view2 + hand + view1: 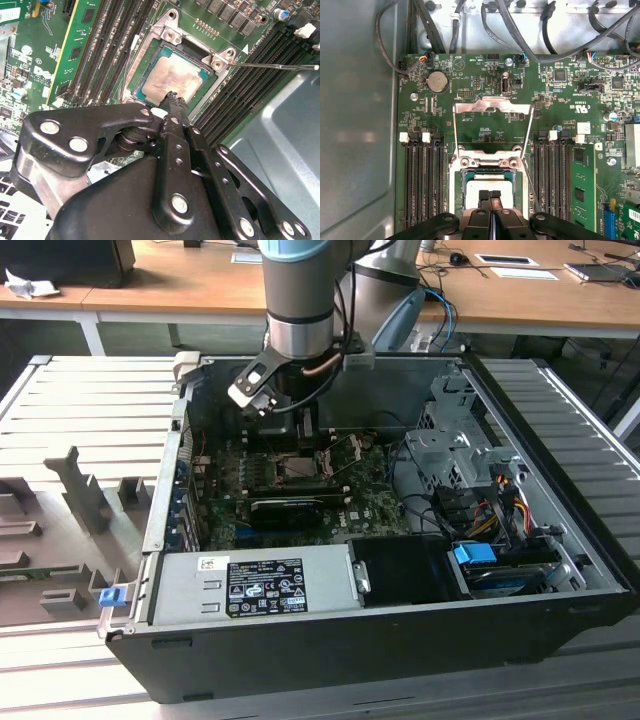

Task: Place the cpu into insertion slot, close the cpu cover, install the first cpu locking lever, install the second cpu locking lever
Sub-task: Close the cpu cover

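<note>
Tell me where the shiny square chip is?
In the second wrist view the cpu lies in the insertion slot, between memory rows, at the tip of the gripper.

I'm working in what looks like a robotics lab: an opened computer case (400,640) sits on a ribbed aluminium table (90,390), grey jigs (85,500) at nine o'clock, wooden office desks (160,290) with papers (524,273) at twelve o'clock.

The arm (298,330) hides the green board (375,502) at twelve o'clock of the cpu (300,468); the jaws cover one cpu edge.
</note>
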You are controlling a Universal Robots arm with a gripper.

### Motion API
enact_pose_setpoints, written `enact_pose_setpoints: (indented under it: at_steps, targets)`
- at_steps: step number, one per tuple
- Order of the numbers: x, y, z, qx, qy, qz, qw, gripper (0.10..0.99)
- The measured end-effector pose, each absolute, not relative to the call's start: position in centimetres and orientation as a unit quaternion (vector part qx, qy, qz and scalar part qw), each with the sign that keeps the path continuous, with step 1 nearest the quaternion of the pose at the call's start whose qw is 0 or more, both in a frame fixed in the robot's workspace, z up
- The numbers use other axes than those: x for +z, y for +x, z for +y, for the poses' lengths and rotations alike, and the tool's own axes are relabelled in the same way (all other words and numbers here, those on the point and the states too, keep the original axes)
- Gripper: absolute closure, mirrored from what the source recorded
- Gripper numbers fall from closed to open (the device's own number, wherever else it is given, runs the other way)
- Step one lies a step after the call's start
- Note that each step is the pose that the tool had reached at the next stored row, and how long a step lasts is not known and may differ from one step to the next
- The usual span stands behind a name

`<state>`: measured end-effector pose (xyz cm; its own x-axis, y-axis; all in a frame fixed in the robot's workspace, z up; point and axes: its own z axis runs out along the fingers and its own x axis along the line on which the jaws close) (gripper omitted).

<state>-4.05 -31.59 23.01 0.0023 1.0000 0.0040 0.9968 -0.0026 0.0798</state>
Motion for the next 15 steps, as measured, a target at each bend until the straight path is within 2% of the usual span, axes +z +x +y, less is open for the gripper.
enact_pose_setpoints:
  at_steps: [15]
  targets:
    - [23.77, -4.06, -31.52, 0.028, 0.707, 0.706, 0.028, 0.98]
